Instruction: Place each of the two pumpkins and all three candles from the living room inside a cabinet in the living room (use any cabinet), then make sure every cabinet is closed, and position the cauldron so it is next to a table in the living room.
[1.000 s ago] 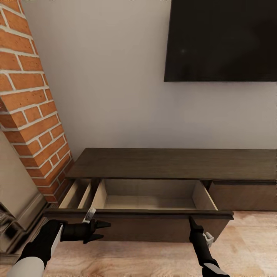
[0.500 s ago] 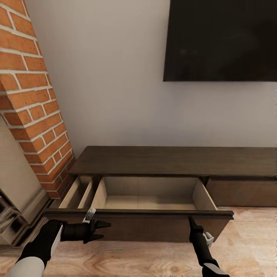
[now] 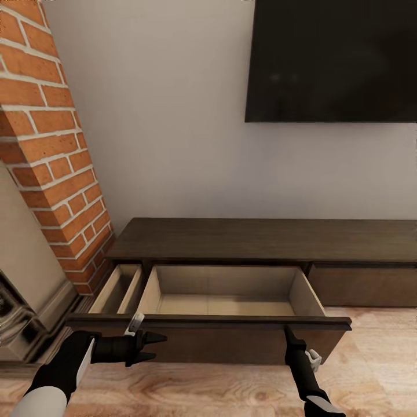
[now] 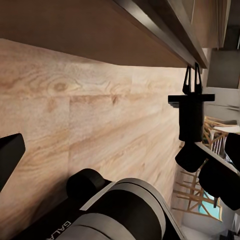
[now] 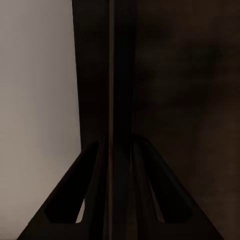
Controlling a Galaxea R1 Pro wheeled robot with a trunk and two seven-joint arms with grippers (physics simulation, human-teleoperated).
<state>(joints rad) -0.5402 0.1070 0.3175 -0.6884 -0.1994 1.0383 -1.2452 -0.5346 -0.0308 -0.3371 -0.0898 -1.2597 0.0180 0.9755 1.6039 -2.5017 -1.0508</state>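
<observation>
Presently, working left to right: a brick column [image 3: 52,168] stands beside the cabinet [image 3: 260,240], whose wide drawer [image 3: 226,295] is pulled out, its visible interior bare. The left gripper [image 3: 152,346] hangs just before the drawer front with its fingers spread, grasping nothing. The right gripper [image 3: 288,333] sits at the drawer's front panel [image 5: 120,100], its fingers closed to either side of the panel's edge. No pumpkin or candle lies in the visible part of the drawer. Judgement: access is gained; loading, closing and the cauldron placement are outstanding.
</observation>
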